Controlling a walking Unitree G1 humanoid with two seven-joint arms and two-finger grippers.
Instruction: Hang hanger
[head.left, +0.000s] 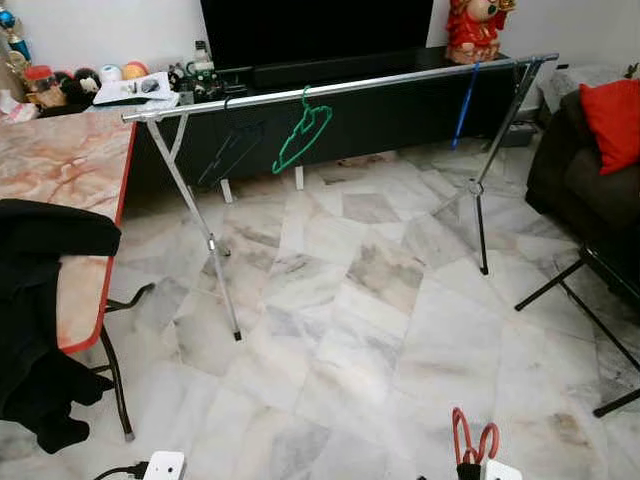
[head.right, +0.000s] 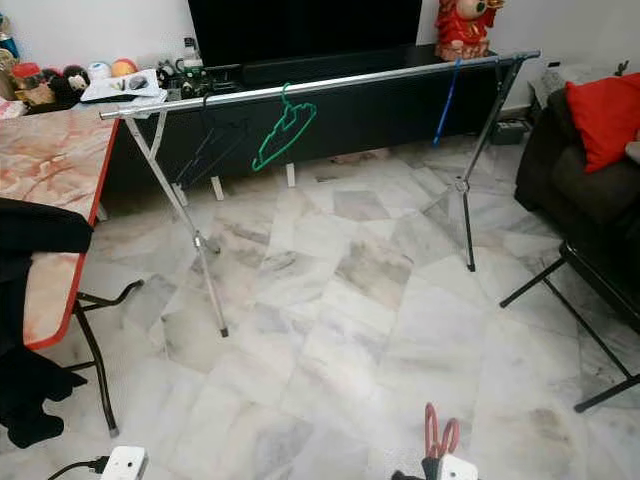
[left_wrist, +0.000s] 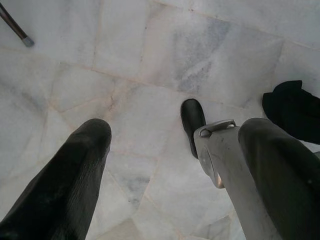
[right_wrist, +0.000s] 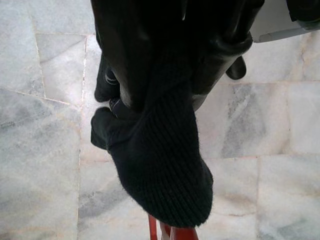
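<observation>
Red hanger (head.left: 472, 438) nearest; rail (head.left: 340, 87): 3 hangers.

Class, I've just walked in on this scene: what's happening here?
A robot stands on a marble floor facing a metal clothes rail. Its right gripper is low at its side, holding a red hanger; a black knitted garment hangs in front of that wrist's camera. The left gripper hangs open and empty. A green hanger, a dark hanger and a blue hanger hang on the rail already.

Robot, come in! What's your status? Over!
Left gripper open, aimed at the floor. Right gripper shut on red hanger. Rack rail ahead, green hanger on it.
</observation>
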